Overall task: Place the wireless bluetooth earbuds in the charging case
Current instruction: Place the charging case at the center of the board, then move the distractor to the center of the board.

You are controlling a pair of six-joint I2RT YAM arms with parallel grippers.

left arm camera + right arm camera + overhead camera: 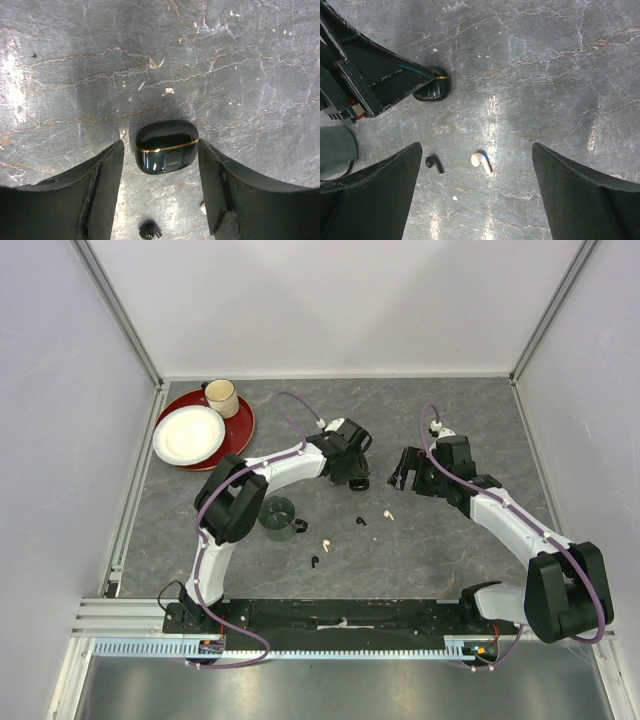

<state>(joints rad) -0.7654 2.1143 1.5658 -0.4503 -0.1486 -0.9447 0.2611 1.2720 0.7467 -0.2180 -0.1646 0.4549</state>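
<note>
Black and glossy, the charging case point(166, 147) lies on the bench point(225, 60) with its lid shut. The left hand point(352, 472) stands open around it, with a gap on one side at least. I judge that no step is done yet: the lid must be opened and all four earbuds put in.

Only the top view shows all four: a black earbud point(361, 521) and a white earbud point(389, 514) below the wide-open right hand point(476, 146), then a second white earbud point(326, 540) and a second black earbud point(315, 562) near the green mug point(277, 518). Both wrist views show the gold seam of the case.
</note>
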